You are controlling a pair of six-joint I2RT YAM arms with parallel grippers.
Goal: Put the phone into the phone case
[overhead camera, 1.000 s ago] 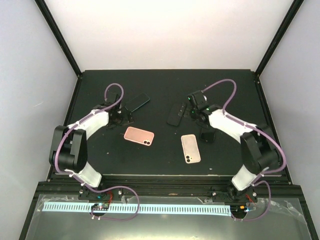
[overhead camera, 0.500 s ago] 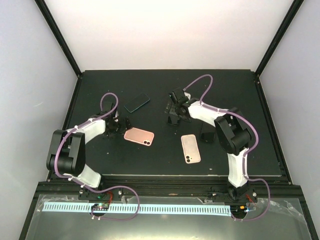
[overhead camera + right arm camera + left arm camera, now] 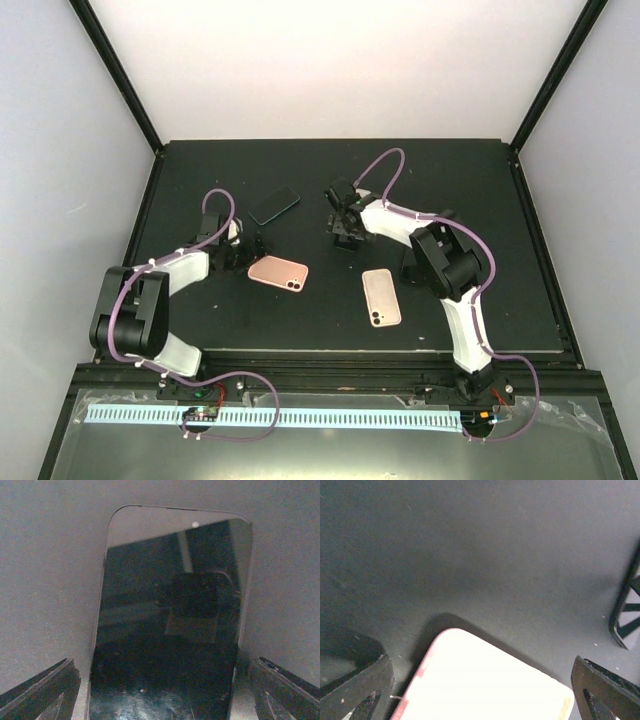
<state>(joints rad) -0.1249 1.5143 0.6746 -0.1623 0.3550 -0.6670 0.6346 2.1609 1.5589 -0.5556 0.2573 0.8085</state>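
My right claw is hanging wide open over the black phone, 1 finger each side, gripping nothing, ready to pinch it. My left claw, wide open too, is hovering at the pink case, at 8 o'clock from the phone.

We see the left arm folded sharply at the elbow, its forearm reaching right and a little away from the base. The left gripper hangs low and points down, its fingers standing wide apart. The right arm climbs from its base, bends at the elbow and stretches its forearm leftward and away. The right gripper also points down, fingers spread wide, clamping nothing.
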